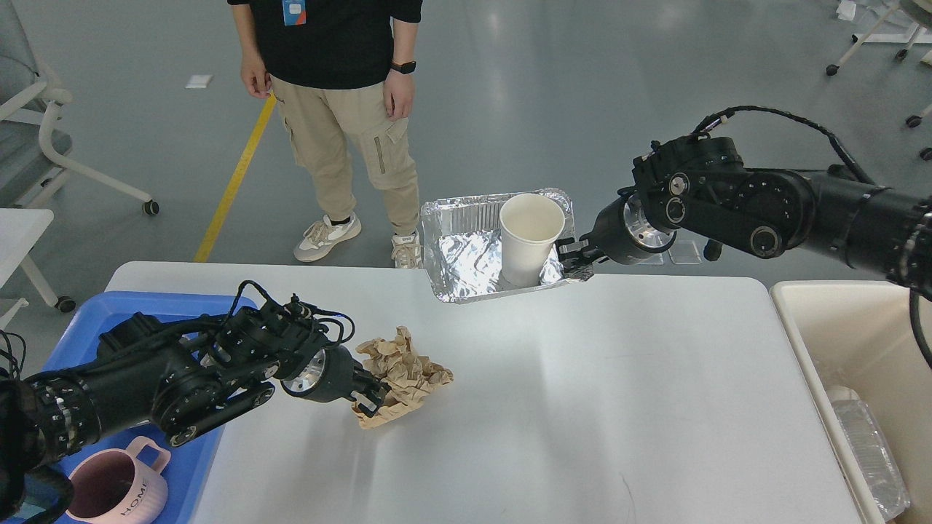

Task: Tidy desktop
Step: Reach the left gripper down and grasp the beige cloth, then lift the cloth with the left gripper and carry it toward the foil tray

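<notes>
As far as the head view lets us judge, the tidying stands roughly at its midpoint. Our right gripper [575, 260] is clenched on the near right corner of the foil tray [466, 251], which hangs tilted above the far edge of the desktop [582, 407]. A white paper cup [530, 236] stands upright inside that tray. Our left gripper [371, 397] is at the near edge of the crumpled brown paper [404, 375], which lies on the desktop left of centre; the fingers reach into the folds, but we cannot tell whether they have closed on it.

Items we judge already dealt with: a pink mug [116, 484] sits in the blue tray [87, 313] at the left end, and at least one clear plastic container [870, 451] lies in the cream bin [815, 327] just beside the right end. Items we judge outstanding: the foil tray with its cup, most likely bound for the bin, and the brown paper. Apart from the paper and the blue tray, the desktop surface carries nothing else that we can see.

Limits of inspection: our left arm covers much of the blue tray, so its further contents are unknown. The bin is cut off by the right and lower edges of the view. The mug is partly cropped at the bottom. A bystander [335, 109] stands beyond the table, head out of view.
</notes>
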Tool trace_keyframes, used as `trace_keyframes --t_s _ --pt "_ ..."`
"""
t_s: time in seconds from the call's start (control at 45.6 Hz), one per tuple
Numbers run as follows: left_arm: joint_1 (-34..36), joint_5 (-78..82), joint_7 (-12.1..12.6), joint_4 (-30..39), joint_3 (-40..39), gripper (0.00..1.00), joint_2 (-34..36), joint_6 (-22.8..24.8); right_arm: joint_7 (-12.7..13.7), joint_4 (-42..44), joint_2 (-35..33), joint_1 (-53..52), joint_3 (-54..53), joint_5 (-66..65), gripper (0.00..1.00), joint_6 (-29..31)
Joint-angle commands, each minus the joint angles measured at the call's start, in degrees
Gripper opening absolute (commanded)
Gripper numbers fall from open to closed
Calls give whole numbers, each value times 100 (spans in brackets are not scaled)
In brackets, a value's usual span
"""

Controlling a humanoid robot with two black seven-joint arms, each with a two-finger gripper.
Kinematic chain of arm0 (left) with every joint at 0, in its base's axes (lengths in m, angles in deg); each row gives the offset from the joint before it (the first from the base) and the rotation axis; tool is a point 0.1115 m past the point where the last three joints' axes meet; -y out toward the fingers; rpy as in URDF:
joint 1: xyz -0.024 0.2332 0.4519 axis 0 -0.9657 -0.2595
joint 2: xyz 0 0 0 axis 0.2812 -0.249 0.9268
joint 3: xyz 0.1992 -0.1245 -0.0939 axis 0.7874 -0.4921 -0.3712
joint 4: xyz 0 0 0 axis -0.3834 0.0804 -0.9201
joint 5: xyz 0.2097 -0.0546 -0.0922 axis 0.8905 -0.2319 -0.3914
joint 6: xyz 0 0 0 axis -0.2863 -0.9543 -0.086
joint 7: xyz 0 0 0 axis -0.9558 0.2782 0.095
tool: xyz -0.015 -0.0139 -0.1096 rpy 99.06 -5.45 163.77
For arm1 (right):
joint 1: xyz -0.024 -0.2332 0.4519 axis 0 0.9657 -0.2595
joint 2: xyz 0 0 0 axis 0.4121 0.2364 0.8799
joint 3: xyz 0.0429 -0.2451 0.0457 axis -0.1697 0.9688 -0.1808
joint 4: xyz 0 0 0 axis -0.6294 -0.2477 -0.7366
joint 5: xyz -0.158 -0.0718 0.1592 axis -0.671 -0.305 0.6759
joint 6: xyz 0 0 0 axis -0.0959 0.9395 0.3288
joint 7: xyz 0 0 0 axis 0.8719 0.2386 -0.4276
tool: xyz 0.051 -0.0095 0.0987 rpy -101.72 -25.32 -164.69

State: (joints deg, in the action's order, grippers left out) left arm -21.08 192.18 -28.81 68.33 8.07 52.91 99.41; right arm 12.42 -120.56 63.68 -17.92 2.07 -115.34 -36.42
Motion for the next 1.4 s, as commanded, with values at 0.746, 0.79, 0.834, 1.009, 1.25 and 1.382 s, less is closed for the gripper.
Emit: trace_keyframes --t_s 0.746,0.79,0.834,1.009,1.25,1.382 --pt "-609 -710 -190 2408 -1239 4 3116 -9 0 8 -23 106 9 -9 0 0" --pt "-715 -894 -190 2522 -1432 4 3301 -9 0 8 -32 106 9 -9 0 0" --pt "-837 -1070 -181 2654 -1625 4 3468 -9 0 8 -32 106 9 -9 0 0" --pt "-1321 -1764 -190 2822 -2469 4 3978 8 0 8 -23 115 9 -9 0 0" --pt "-1374 -2775 -207 3006 -3041 4 4506 96 0 8 -32 106 18 -9 0 0" --pt "-1357 -3022 -225 3191 -3261 4 4646 193 0 0 -32 106 18 -9 0 0"
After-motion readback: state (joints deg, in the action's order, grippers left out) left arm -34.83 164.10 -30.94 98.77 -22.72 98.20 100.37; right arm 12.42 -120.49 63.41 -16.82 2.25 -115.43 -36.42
